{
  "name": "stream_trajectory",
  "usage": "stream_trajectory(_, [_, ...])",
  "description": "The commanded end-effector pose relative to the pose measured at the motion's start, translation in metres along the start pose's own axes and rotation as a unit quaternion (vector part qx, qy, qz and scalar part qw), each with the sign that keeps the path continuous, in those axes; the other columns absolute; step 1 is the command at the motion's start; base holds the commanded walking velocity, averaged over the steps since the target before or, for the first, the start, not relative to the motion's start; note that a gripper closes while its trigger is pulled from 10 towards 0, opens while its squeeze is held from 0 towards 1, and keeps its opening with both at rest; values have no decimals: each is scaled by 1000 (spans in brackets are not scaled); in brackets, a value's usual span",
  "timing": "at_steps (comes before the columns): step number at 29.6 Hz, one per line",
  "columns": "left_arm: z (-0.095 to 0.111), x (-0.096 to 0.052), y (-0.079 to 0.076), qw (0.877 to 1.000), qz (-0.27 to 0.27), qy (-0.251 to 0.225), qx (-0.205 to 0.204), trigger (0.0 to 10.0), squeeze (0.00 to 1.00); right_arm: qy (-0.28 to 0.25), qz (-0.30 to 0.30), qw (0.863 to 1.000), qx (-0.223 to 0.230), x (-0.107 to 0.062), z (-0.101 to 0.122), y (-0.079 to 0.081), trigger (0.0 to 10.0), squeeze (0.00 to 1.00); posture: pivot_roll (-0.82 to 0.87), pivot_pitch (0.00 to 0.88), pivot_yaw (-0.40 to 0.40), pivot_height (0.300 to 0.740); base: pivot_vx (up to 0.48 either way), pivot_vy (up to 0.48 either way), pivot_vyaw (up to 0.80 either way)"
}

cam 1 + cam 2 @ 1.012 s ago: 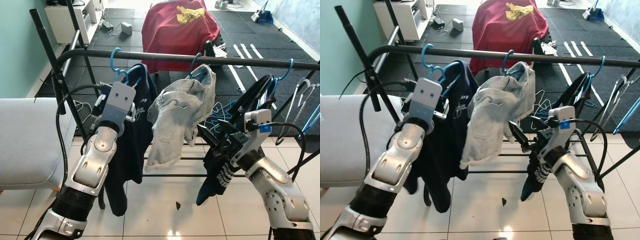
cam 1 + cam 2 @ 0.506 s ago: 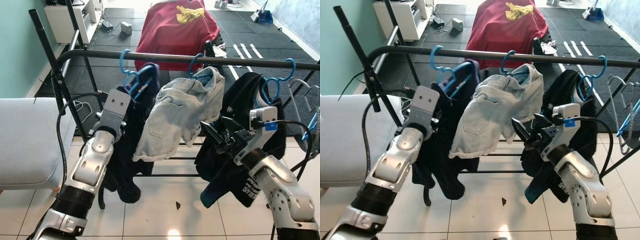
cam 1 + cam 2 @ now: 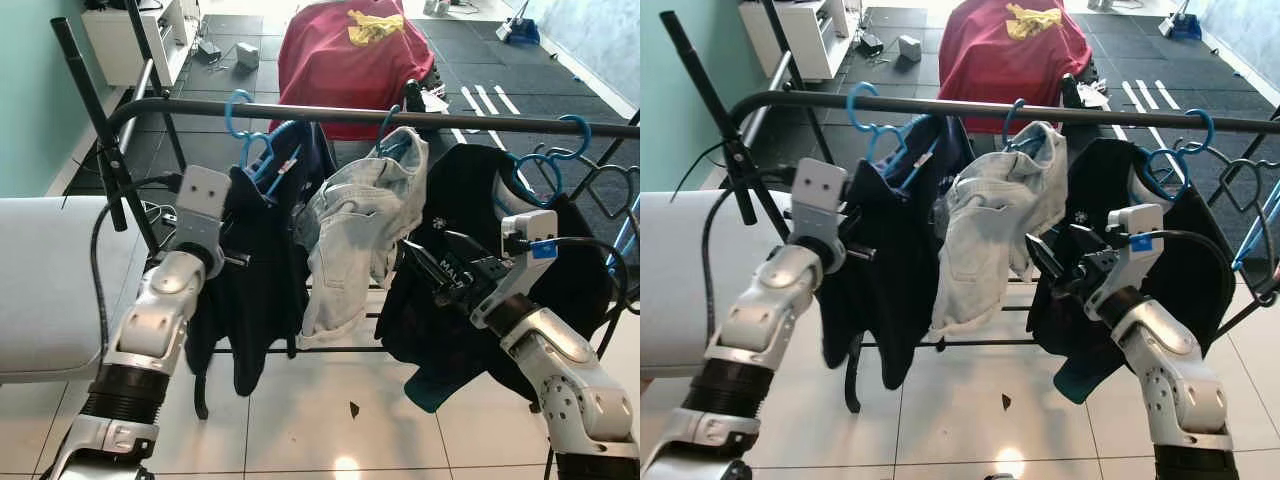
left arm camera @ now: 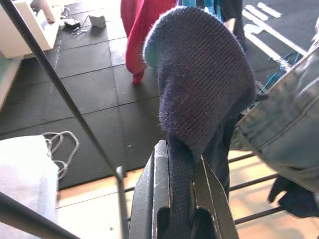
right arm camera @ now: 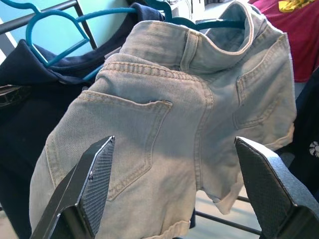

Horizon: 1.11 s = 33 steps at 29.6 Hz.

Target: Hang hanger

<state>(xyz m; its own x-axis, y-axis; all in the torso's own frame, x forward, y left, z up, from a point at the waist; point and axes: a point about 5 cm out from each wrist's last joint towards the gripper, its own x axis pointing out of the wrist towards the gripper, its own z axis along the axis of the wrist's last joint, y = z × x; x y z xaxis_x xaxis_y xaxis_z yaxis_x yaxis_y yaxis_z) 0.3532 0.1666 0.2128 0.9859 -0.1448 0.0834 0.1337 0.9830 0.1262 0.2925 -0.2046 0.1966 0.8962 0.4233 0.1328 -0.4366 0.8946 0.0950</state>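
Three blue hangers (image 3: 245, 135) hook over the black rail (image 3: 330, 112) of a clothes rack. The left gripper (image 4: 182, 199) has its fingers pinched on the navy garment (image 3: 265, 260). The right gripper (image 5: 174, 184) hovers with fingers spread wide before the denim shorts (image 5: 184, 114), beside a black shirt (image 3: 470, 260).

Denim shorts (image 5: 174, 124) on teal hanger (image 5: 60, 30)
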Motion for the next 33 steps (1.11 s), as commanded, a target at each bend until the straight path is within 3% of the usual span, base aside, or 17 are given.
stream_trajectory(1, [14,-7,11,998,-28,-48,-31,0,0,-1,-7,1000,1,-1,2,-3,10000,0,-101,185,-13,740,0,0,0])
stream_trajectory(8, [34,-23,41,987,-66,-104,-102,0,0,-1,-7,1000,2,0,2,-3,10000,0,-92,189,-18,740,0,0,0])
stream_trajectory(13, [40,-35,51,983,-108,-117,-88,0,0,-1,-5,1000,3,1,2,-3,10000,0,-89,190,-21,740,0,0,0])
stream_trajectory(15, [33,-49,58,981,-161,-94,-59,0,0,-1,-3,1000,3,2,2,-3,10000,0,-84,193,-21,740,0,0,0])
stream_trajectory(18, [28,-55,59,979,-184,-80,-45,0,0,0,-3,1000,3,2,2,-3,10000,0,-84,193,-21,740,0,0,0])
stream_trajectory(19, [22,-63,58,975,-212,-59,-37,1922,0,0,-3,1000,2,2,1,-3,10000,0,-84,193,-21,740,0,0,0])
stream_trajectory(20, [22,-63,58,975,-212,-59,-37,1922,0,0,-3,1000,2,2,1,-3,10000,0,-84,193,-21,740,0,0,0])
stream_trajectory(21, [15,-73,57,968,-248,-34,-32,5922,0,1,-4,1000,3,2,1,-3,10000,0,-84,193,-21,740,0,0,0])
stream_trajectory(24, [8,-84,55,960,-278,-11,-28,6667,0,1,-3,1000,4,2,1,-3,10000,0,-84,193,-21,740,0,0,0])
stream_trajectory(25, [1,-92,55,953,-300,15,-32,10000,0,1,-3,1000,4,2,1,-3,10000,0,-78,196,-22,740,0,0,0])
stream_trajectory(27, [-5,-99,58,950,-308,32,-37,10000,0,1,-3,1000,4,3,1,-3,10000,0,-78,196,-22,740,0,0,0])
stream_trajectory(28, [-11,-105,66,952,-300,42,-46,10000,0,1,-2,1000,4,3,1,-3,10000,0,-78,196,-22,740,0,0,0])
stream_trajectory(33, [-11,-107,74,955,-288,39,-58,10000,0,1,-2,1000,5,3,1,-3,10000,0,-77,194,-23,740,0,0,0])
